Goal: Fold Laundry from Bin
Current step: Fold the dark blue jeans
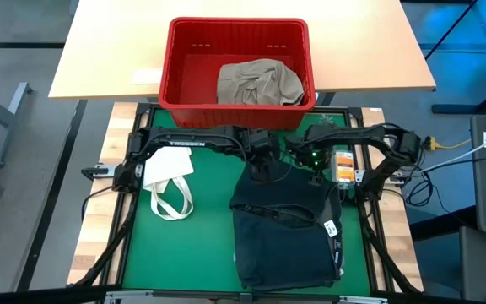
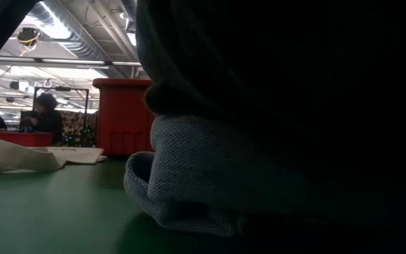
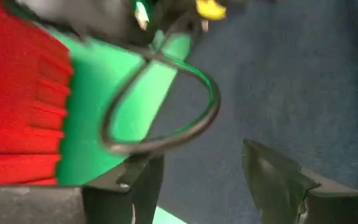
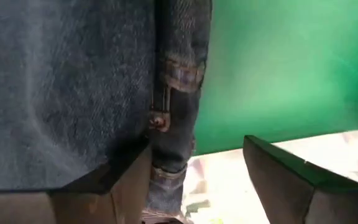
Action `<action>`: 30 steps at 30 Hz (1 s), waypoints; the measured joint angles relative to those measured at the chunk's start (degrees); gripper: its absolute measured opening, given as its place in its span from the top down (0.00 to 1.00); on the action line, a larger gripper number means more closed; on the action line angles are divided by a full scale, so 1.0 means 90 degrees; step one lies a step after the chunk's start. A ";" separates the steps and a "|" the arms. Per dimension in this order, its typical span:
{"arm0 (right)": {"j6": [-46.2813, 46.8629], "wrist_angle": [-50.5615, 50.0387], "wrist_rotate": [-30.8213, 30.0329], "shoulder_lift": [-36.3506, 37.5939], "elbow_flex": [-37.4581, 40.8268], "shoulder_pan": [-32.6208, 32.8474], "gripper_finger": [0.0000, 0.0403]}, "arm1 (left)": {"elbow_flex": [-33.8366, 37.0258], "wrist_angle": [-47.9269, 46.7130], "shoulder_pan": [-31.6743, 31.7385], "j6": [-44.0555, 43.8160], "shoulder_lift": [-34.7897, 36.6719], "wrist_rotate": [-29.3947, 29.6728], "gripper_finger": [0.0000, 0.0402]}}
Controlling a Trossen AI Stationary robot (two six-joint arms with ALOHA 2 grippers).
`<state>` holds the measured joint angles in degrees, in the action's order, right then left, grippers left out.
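A khaki garment [image 1: 258, 83] lies crumpled inside the red bin [image 1: 184, 76] on the wooden table beyond the green mat. A dark blue denim garment [image 1: 285, 228] lies spread on the mat, partly folded over itself, and fills the low view [image 2: 210, 176]. My left gripper [image 1: 264, 165] is open over the garment's far edge; its wrist view shows blue cloth [image 3: 291, 81] under the open fingers [image 3: 197, 158]. My right gripper [image 1: 315, 165] is open too. Its fingers [image 4: 194, 146] stand over a seamed edge of the denim [image 4: 173, 93], where the denim meets the green mat.
A white tote bag [image 1: 169, 181] with loop handles lies flat on the mat's left part [image 2: 20, 156]. A cable loop [image 3: 160, 106] hangs between my left gripper and the bin's wall [image 3: 17, 93]. People sit far behind the table [image 2: 44, 113].
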<state>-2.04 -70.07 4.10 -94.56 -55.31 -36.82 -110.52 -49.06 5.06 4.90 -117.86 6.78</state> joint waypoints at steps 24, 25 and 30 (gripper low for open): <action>-0.0512 0.0292 0.0483 -0.1234 -0.0010 0.0002 0.60 | 0.0000 -0.0490 0.0061 0.0028 0.0265 0.0176 0.49; -0.0518 0.0299 0.0510 -0.1234 -0.0007 0.0002 0.64 | 0.0000 -0.0492 0.0061 0.0028 0.0265 0.0176 0.49; -0.0528 0.0320 0.0567 -0.1237 -0.0007 0.0005 0.87 | -0.0002 -0.0496 0.0061 0.0029 0.0263 0.0176 0.49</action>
<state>-6.79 -67.19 9.20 -105.69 -55.37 -36.77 -110.53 -53.52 5.61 5.16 -115.49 8.36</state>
